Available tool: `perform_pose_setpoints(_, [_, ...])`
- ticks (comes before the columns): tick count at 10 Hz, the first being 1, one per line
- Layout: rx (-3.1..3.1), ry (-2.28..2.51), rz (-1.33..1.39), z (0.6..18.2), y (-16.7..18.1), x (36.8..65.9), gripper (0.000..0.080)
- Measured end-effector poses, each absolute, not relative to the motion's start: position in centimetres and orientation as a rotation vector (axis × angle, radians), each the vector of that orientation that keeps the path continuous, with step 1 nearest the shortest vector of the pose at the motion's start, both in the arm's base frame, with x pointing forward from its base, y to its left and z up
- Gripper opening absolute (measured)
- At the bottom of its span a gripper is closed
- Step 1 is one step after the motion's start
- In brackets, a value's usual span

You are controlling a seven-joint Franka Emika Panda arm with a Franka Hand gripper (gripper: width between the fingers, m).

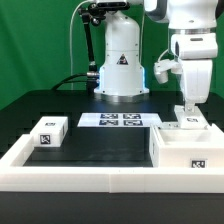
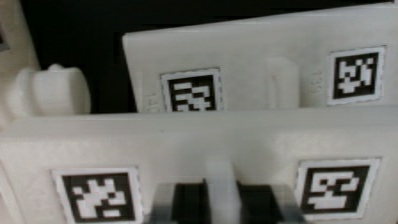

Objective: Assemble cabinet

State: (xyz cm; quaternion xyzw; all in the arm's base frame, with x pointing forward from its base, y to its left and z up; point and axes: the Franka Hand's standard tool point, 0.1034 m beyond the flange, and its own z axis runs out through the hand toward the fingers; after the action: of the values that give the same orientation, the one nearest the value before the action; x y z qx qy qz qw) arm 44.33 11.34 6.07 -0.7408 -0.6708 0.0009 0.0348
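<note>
The white box-shaped cabinet body (image 1: pixel 184 151) stands at the exterior view's right, with a tag on its front. At its top back edge, a smaller white tagged piece (image 1: pixel 191 124) is held in my gripper. My gripper (image 1: pixel 189 112) points straight down. In the wrist view, my gripper (image 2: pixel 228 206) has its two dark fingers close together around the thin raised handle on a white tagged panel (image 2: pixel 196 150). A second tagged white panel (image 2: pixel 267 60) lies beyond it. Another small white tagged block (image 1: pixel 50 131) sits at the exterior view's left.
The marker board (image 1: pixel 120 120) lies in the middle at the back, in front of the arm's base (image 1: pixel 122 65). A low white border rail (image 1: pixel 60 172) runs round the front and sides. A rounded white part (image 2: pixel 45 95) shows in the wrist view.
</note>
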Motion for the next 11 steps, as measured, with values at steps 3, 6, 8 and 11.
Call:
perform_pose_setpoints(3, [-2.285,-2.058,-0.003,6.23,11.39,44.55,0.007])
perform_pose_setpoints(6, [-2.285,-2.054,-0.001,6.12,11.33,44.49,0.007])
perform_pose_setpoints(8, [-2.288,-2.053,-0.004,6.19,11.27,44.67,0.007])
perform_pose_setpoints(11, [-2.297,-2.049,-0.012,6.4,11.33,45.02,0.007])
